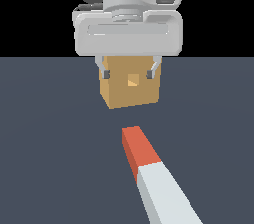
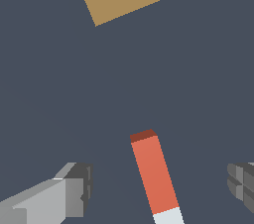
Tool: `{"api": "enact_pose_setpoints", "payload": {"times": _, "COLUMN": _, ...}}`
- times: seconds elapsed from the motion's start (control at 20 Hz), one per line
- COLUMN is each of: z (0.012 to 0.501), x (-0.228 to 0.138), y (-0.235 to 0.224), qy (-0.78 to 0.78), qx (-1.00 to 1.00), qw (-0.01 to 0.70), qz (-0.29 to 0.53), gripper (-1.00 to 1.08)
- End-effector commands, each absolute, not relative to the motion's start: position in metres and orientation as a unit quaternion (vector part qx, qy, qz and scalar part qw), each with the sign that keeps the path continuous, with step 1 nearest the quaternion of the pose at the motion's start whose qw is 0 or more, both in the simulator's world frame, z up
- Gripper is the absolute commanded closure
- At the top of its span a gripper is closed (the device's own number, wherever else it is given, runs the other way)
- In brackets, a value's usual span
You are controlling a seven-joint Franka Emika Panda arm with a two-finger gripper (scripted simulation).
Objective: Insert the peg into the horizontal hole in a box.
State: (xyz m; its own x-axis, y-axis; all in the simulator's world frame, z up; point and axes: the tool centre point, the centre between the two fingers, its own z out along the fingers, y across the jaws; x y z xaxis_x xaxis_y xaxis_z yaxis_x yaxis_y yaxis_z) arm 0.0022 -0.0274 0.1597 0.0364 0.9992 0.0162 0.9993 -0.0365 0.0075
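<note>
The peg was lying flat on the dark slate-grey floor, a long square-section bar with a short red-orange end and a longer pale grey-white stretch that ran off the bottom edge of the exterior view. The red end pointed toward the box but sat well apart from it, with bare floor between them. In the wrist view you could see a darker, brownish end face on the red tip, and just a sliver of the white part.

The box was a plain tan cube, resting on the floor further back. The hole was a small square opening in the middle of the face turned toward the exterior camera, and it looked lighter inside than the face around it.

The gripper hung above the floor in front of the box in the exterior view, spread wide with nothing between its fingers. In the wrist view the peg's red end sat in the gap between the two fingertips, touching neither, and a corner of the box showed across the floor.
</note>
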Motion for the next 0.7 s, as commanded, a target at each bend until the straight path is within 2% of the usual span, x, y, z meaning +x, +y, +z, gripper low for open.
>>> {"api": "enact_pose_setpoints", "payload": {"times": 0.0, "z": 0.155, "x": 0.003, "y": -0.036, "qy": -0.699, "qx": -0.715, "qw": 0.003, "qz": -0.008, "gripper": -0.92}}
{"api": "enact_pose_setpoints", "payload": {"times": 0.65, "z": 0.111, "x": 0.017, "y": -0.119, "qy": -0.748, "qx": -0.664, "qw": 0.002, "qz": -0.004, "gripper": -0.92}}
